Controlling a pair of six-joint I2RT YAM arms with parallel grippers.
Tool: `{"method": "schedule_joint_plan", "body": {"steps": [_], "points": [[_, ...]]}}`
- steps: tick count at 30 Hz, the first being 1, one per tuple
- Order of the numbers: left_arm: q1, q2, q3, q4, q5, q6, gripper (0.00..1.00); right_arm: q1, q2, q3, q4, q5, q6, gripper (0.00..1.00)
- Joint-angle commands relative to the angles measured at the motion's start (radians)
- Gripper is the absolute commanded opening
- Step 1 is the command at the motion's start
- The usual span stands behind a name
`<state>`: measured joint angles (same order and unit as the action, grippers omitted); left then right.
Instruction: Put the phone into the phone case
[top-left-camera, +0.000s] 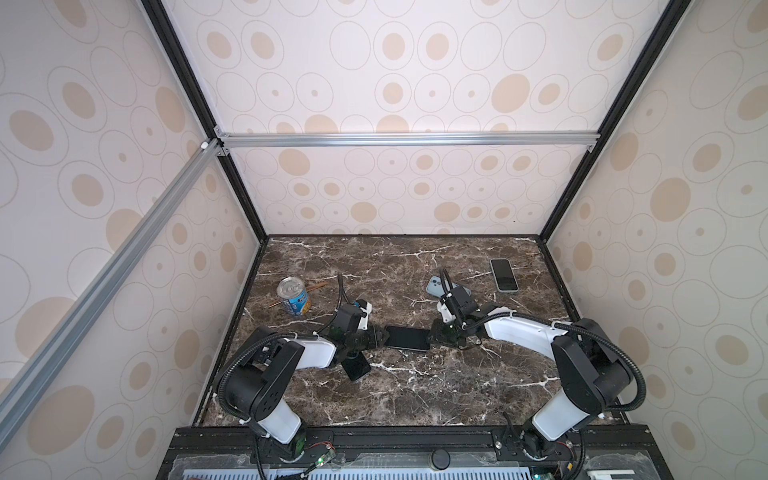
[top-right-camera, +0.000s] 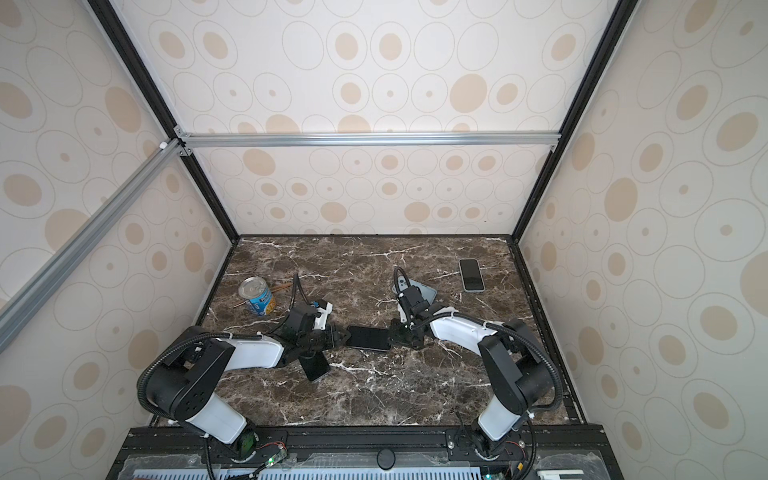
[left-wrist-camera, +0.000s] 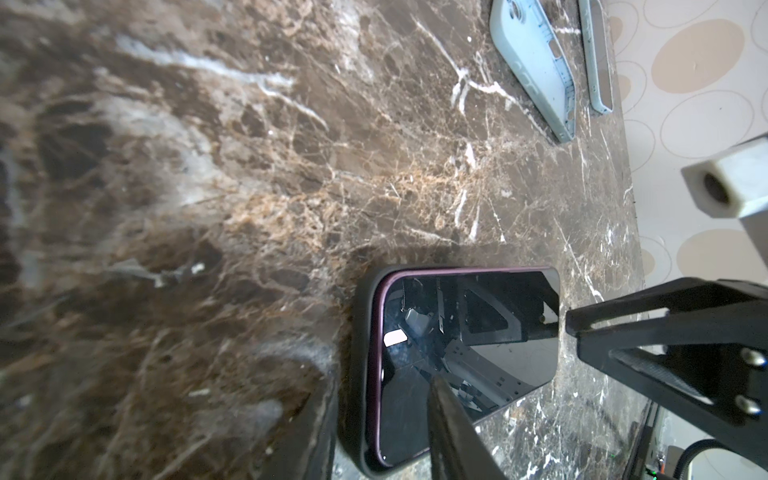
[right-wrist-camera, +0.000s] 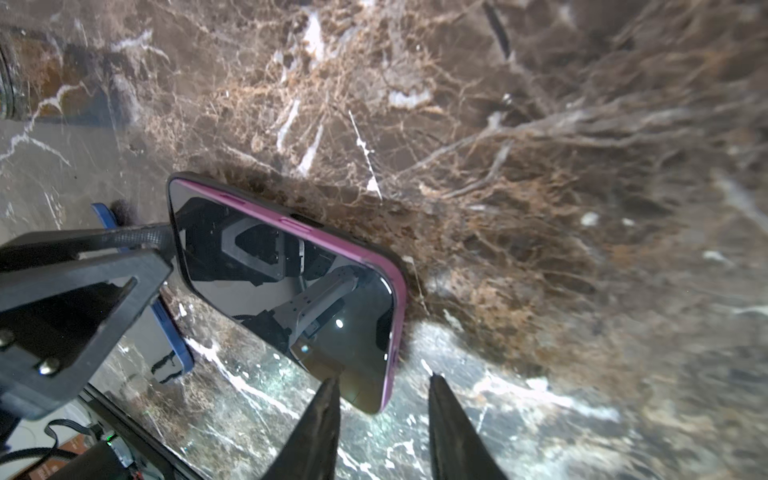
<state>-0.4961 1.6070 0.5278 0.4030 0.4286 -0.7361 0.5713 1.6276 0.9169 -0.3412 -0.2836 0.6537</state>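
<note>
The phone (top-left-camera: 408, 338) (top-right-camera: 369, 337), dark screen up with a purple rim, lies mid-table between my two grippers. A black phone case (left-wrist-camera: 360, 365) wraps its left end. At the right end the purple side (right-wrist-camera: 397, 316) stands bare, with black case showing beneath one long edge. My left gripper (top-left-camera: 380, 336) (left-wrist-camera: 382, 382) is open and straddles the cased end, one finger (left-wrist-camera: 451, 432) over the screen. My right gripper (top-left-camera: 432, 336) (right-wrist-camera: 382, 380) is open around the phone's right corner, with one fingertip (right-wrist-camera: 330, 395) over the glass.
A second dark phone (top-left-camera: 357, 368) with a blue edge (right-wrist-camera: 174, 332) lies under the left arm. A light blue case (top-left-camera: 438, 286) and another phone (top-left-camera: 503, 275) sit at the back right. At the back left a can (top-left-camera: 294, 296) stands by a wooden stick (top-left-camera: 316, 286).
</note>
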Motion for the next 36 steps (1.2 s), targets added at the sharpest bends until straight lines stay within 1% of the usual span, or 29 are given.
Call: {"method": "schedule_joint_plan", "body": {"steps": [1,3,6,10,13,14,19,26,28,30,32,36], "points": [[-0.010,0.029,-0.020,-0.053,0.001,-0.005,0.32,-0.002,0.007,-0.009,-0.025,-0.008,-0.016,0.26],[-0.016,0.028,-0.029,-0.041,0.000,-0.017,0.32,-0.001,0.041,-0.009,-0.013,-0.043,-0.014,0.19],[-0.025,0.023,-0.043,-0.029,0.005,-0.027,0.32,0.000,0.069,-0.024,0.007,-0.069,-0.004,0.17],[-0.041,0.018,-0.054,-0.027,0.011,-0.036,0.32,-0.001,0.067,-0.035,0.019,-0.083,-0.002,0.15],[-0.050,0.016,-0.064,-0.013,0.019,-0.054,0.31,0.003,0.057,-0.041,0.038,-0.114,0.008,0.11],[-0.053,0.015,-0.069,-0.006,0.022,-0.061,0.31,0.003,0.052,-0.047,0.048,-0.127,0.014,0.07],[-0.070,0.005,-0.075,0.001,0.024,-0.079,0.31,0.006,0.034,-0.087,0.104,-0.191,0.055,0.07],[-0.092,-0.001,-0.103,0.021,0.025,-0.103,0.31,0.010,0.029,-0.147,0.152,-0.221,0.089,0.07],[-0.093,-0.008,-0.112,0.014,0.023,-0.104,0.36,0.010,0.015,-0.150,0.132,-0.201,0.079,0.07],[-0.093,-0.035,-0.112,-0.022,-0.010,-0.083,0.41,0.009,-0.019,-0.136,0.072,-0.150,0.054,0.07],[-0.092,-0.080,-0.109,-0.061,-0.067,-0.063,0.44,0.008,-0.056,-0.104,-0.012,-0.091,0.017,0.08],[-0.084,-0.169,-0.076,-0.166,-0.162,-0.020,0.48,0.005,-0.110,-0.034,-0.152,0.018,-0.051,0.13]]}}
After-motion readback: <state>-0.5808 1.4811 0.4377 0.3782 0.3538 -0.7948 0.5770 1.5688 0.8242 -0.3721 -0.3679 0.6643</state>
